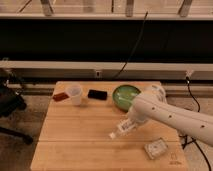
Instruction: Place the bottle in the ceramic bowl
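Note:
The bottle (122, 129) is small, white and labelled. It hangs tilted above the wooden table (75, 135), cap end down-left. My gripper (131, 121) is at the end of the white arm (170, 116) and is shut on the bottle's upper end. The ceramic bowl (125, 95) is glossy green and stands at the table's far edge, just up and behind the gripper. The arm's elbow covers part of the bowl's right rim.
A translucent white cup (74, 94) stands at the far left, with a red-brown flat object (60, 96) beside it and a black rectangular object (97, 94) to its right. A flat white packet (155, 148) lies near the front right corner. A black chair (10, 107) stands left of the table.

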Motion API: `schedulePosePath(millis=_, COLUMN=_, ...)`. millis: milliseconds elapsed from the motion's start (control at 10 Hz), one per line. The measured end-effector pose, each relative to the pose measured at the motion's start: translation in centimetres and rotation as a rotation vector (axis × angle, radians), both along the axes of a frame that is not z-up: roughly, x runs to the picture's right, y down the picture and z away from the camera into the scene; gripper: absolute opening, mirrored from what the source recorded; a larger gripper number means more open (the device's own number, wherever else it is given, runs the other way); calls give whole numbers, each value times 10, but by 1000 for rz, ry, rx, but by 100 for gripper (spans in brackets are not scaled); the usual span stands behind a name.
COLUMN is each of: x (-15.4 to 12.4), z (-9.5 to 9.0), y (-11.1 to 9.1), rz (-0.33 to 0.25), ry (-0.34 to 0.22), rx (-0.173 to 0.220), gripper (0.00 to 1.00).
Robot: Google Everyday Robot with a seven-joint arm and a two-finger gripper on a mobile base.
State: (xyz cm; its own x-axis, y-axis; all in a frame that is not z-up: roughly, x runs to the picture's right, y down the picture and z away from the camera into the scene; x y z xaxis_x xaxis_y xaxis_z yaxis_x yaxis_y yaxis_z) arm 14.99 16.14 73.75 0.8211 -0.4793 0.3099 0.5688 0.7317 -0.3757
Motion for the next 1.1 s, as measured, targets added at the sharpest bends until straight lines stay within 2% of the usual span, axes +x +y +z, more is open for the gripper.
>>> schedulePosePath(millis=300, x=-2, z=14, y=-33, rz=7, ry=3, rx=15, gripper=0)
schedulePosePath(millis=400, x=-3, z=22, y=-50, rz=14, ry=0, rx=18, gripper=0)
schedulePosePath(millis=700, x=4, z=46, y=-84, rz=42, ry=5, rx=10, gripper=0)
schedulePosePath(millis=900, x=16, z=62, y=-97, rz=69, ry=13, rx=0, gripper=0)
schedulePosePath(millis=1100, x=33, z=80, y=-103, rz=100, ry=28, rx=-12, gripper=0)
